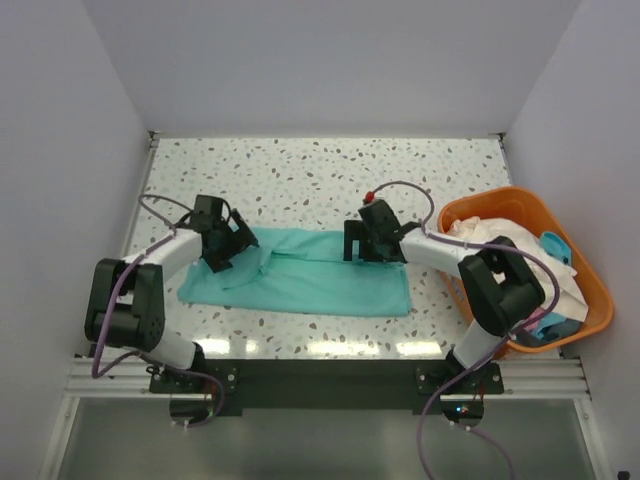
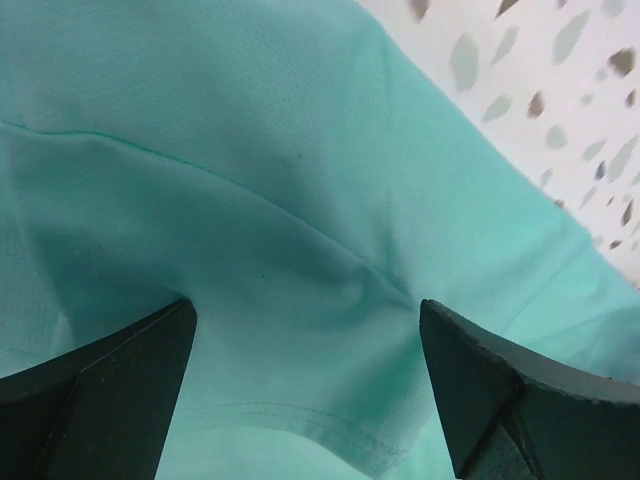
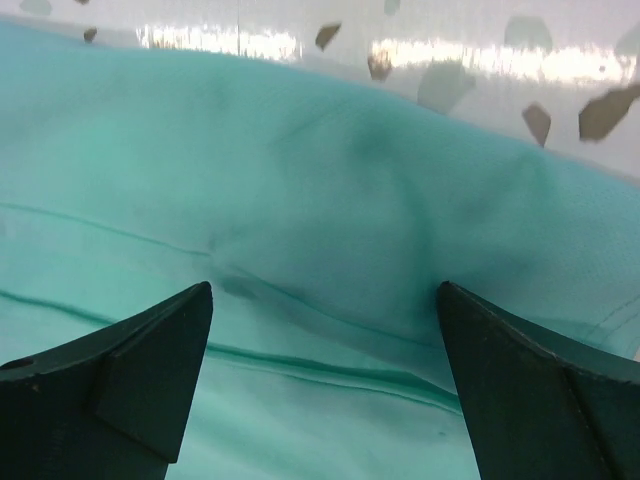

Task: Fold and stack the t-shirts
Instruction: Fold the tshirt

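Across the speckled bench (image 1: 330, 170) the teal t-shirt (image 1: 320, 285) lies spread as a long strip. Along its far side the left gripper (image 1: 228, 250) and right gripper (image 1: 362, 243) are both wide open, holding nothing. They should pinch the cloth evenly, then lift together so the fold comes out straight.

Teal shirt (image 1: 300, 280): plain, solid colour; lies as a long band running left to right across the near middle of the speckled surface (image 1: 330, 170); right end flat and squared, left end rumpled with an overlapping fold; close views show soft creases (image 2: 250, 200) and a straight stitched seam (image 3: 300, 250). White shirt (image 1: 500, 240): crumpled, heaped in the orange basket (image 1: 600, 300) at right; light-blue shirt (image 1: 556, 247) bunched beside it.
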### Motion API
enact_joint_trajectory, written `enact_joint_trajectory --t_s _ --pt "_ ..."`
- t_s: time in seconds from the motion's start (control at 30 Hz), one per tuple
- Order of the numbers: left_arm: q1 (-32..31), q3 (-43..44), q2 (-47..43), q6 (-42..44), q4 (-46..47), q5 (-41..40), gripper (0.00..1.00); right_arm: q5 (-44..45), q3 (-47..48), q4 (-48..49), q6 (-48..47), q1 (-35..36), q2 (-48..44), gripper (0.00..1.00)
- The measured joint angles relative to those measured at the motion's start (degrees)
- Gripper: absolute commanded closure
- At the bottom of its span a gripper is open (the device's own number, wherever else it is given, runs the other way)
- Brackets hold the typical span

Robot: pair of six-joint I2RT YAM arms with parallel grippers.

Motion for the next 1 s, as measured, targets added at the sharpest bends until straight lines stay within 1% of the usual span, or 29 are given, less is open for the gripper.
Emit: enact_joint_trajectory --t_s 0.13,0.27,0.33,0.47,0.57,0.67,0.83,1.0 --pt "-0.07 8.74 9.57 0.11 3.96 0.39 0.0 0.9 -8.39 1.55 3.06 3.19 -7.43 0.01" --pt "-0.87 23.39 22.71 0.7 8.02 2.99 0.0 1.77 -14.34 0.98 7.61 8.72 -13.68 0.01" --pt "-2.25 33.88 30.8 1.33 8.63 3.67 0.0 2.19 -16.13 0.79 10.27 12.44 -15.8 0.01" --pt "-5.79 56.74 46.82 1.92 8.72 6.56 0.0 1.99 -17.29 1.14 15.74 19.93 -17.11 0.01" --pt "-7.98 71.23 56.19 1.7 7.93 9.77 0.0 1.01 -17.49 1.95 18.56 24.59 -17.2 0.01" --pt "-9.18 77.11 60.19 1.33 8.48 12.37 0.0 -0.39 -17.46 2.32 19.98 27.54 -17.2 0.01" --pt "-9.75 76.7 60.67 0.96 11.63 14.23 0.0 -1.07 -16.09 0.44 20.22 28.83 -17.22 0.01" --pt "-10.78 76.83 60.67 1.6 13.07 13.88 0.0 2.62 -9.03 -6.36 19.32 28.83 -18.93 0.01"
